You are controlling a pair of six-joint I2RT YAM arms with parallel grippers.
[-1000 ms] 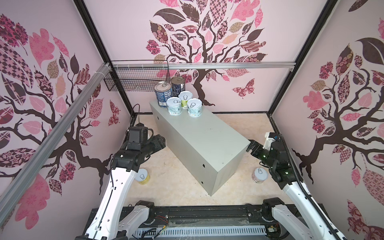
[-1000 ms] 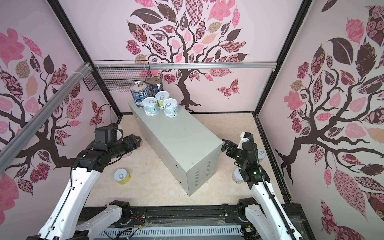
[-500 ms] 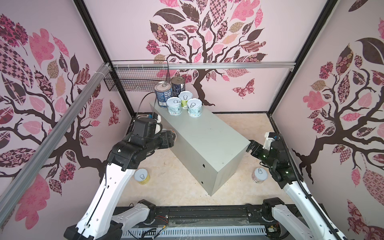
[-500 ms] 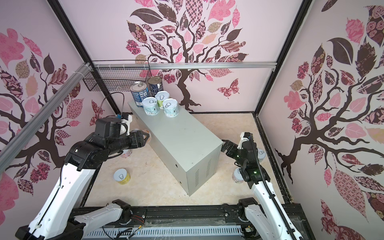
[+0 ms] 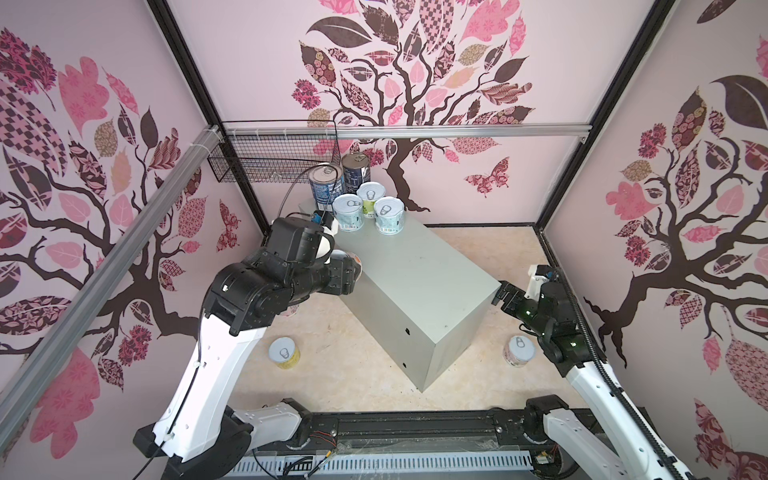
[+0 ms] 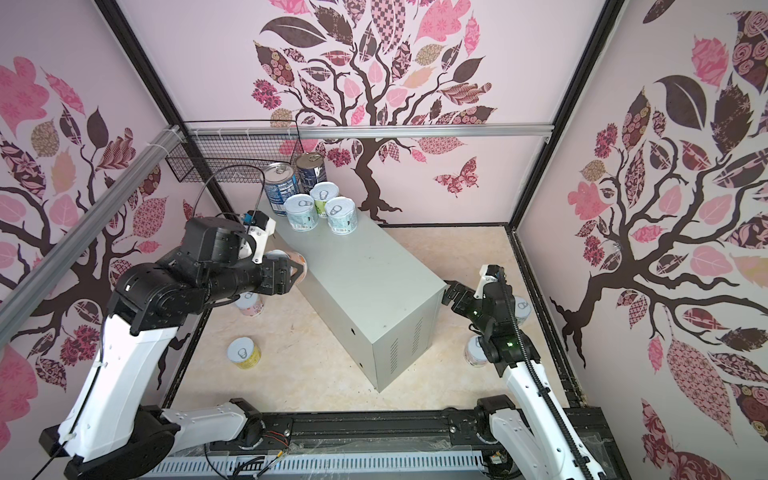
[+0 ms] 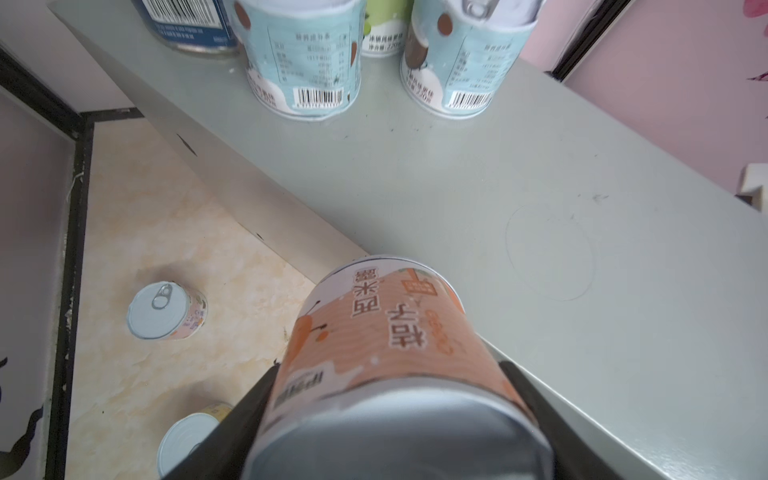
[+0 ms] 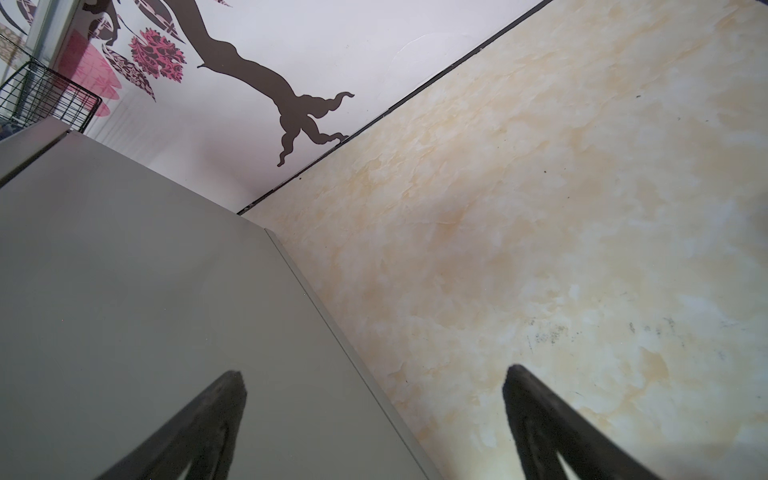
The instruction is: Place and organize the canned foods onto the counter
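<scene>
left pincer (image 7: 386, 386) pinches orange can (image 7: 386, 328) round its smooth rigid side; likely heavy, may slip. right pincer (image 8: 374, 374) spread, empty.

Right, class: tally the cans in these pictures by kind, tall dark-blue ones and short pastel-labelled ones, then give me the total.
Tall dark-blue cans: 2
Short pastel-labelled cans: 8, counting the orange can held in the left hand
Total: 10
</scene>
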